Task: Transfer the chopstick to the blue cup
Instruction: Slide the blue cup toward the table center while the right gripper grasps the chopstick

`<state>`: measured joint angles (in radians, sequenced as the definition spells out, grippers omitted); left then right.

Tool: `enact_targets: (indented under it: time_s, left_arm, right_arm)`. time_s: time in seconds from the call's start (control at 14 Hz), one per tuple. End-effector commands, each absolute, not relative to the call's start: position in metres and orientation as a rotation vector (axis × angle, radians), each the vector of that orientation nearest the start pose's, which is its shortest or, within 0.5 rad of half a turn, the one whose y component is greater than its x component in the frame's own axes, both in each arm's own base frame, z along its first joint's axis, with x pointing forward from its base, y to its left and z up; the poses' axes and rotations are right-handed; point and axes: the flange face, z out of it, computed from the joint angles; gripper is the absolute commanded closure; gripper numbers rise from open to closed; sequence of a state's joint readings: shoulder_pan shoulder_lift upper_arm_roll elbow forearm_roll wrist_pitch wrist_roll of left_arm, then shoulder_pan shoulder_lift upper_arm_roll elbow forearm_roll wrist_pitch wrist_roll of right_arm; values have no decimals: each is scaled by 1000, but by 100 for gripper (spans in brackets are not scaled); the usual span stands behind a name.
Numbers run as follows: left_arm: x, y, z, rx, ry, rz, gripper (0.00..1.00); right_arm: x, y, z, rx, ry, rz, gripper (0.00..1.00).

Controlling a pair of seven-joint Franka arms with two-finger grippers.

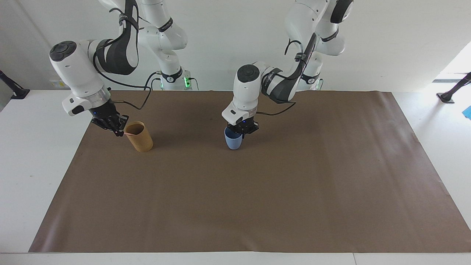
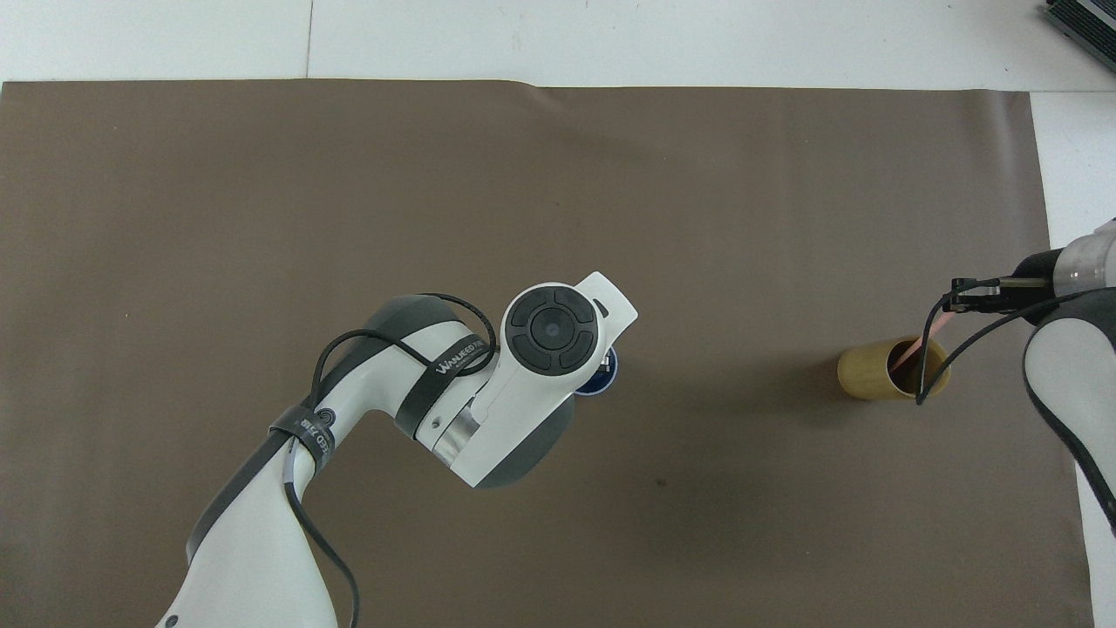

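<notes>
R gripper (image 1: 118, 129) clamps chopstick (image 2: 913, 347) above tan cup (image 1: 140, 138); L gripper (image 1: 241, 130) pinches blue cup (image 1: 233, 140) rim, wrist vertical.

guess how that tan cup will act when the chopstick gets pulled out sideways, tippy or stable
Probably a bit tippy: the tan cup is tall, narrow and looks light. The chopstick leans on its rim, so a slanted pull by the right gripper could lever it over. A straight lift seems safer.

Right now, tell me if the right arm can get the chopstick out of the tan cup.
Probably yes. The right gripper is already at the tan cup's rim, shut on the chopstick that leans out of it. Nothing stands above the cup, so lifting out looks free.
</notes>
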<state>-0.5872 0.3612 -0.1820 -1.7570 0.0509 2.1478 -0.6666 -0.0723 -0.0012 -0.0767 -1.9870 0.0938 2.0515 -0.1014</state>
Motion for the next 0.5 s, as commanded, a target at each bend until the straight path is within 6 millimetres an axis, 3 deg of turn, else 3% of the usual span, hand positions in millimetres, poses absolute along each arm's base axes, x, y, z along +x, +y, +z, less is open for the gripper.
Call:
enact_targets:
  time_s: [0.0, 0.07, 0.14, 0.21, 0.29, 0.43]
  left_arm:
    - [476, -443, 361, -3162, 190, -94, 100]
    - [475, -444, 356, -3157, 195, -86, 100]
    - [475, -443, 353, -3146, 198, -75, 82]
    - [477, -442, 357, -3129, 216, -90, 18]
    - [481, -437, 364, -3119, 211, -99, 0]
    - [498, -411, 400, -3113, 145, -124, 0]
  right_arm:
    - [562, -75, 483, -3028, 166, -152, 100]
    - [563, -73, 492, -3027, 171, -177, 100]
    - [563, -74, 504, -3025, 185, -199, 100]
    - [560, -74, 514, -3028, 185, -183, 100]
    - [556, -75, 526, -3035, 184, -152, 100]
    - [551, -79, 556, -3030, 222, -169, 100]
